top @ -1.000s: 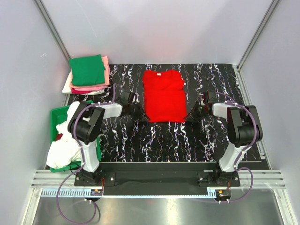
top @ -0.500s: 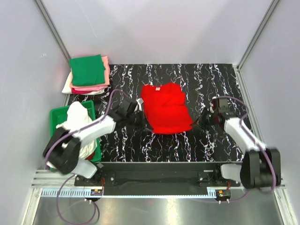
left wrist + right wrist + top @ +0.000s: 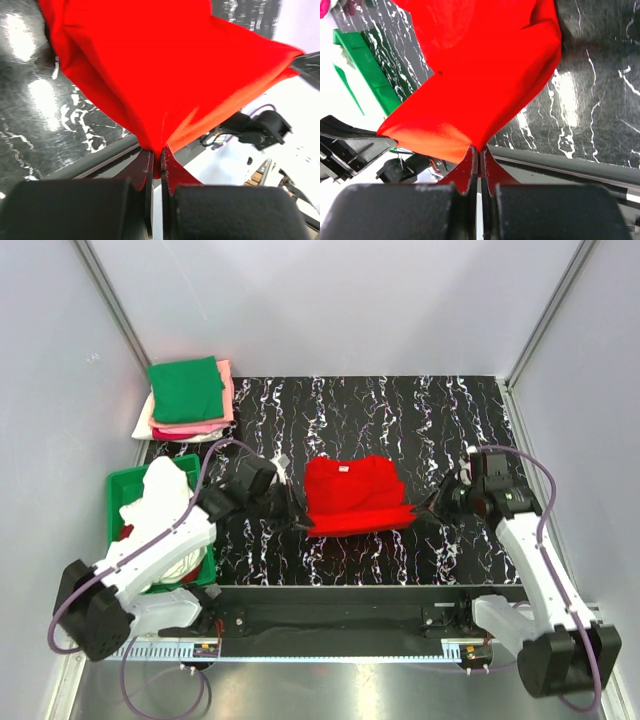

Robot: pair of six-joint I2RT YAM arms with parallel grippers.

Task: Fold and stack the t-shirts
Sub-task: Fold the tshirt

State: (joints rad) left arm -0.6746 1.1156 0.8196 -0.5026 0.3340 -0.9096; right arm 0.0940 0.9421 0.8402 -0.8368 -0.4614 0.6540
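Raised since a second ago, the left hand [image 3: 161,161] and right hand [image 3: 481,151] are each pinching a red tee [image 3: 352,495] corner, stretching it between them above the counter [image 3: 400,420], risking a slip.

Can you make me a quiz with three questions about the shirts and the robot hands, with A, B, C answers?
1. Where is the pile of folded shirts?
A) far-left corner of the table
B) far-right corner
C) middle of the table

2. What colour is the shirt on top of that pile?
A) pink
B) green
C) white

3. What are the left gripper and right gripper doing to the red shirt?
A) both open above it
B) only the left holds it
C) each shut on a corner of it

Answers:
1 A: the top view shows the pile at the far left.
2 B: the green shirt lies on top.
3 C: both wrist views show red cloth pinched between the fingers.
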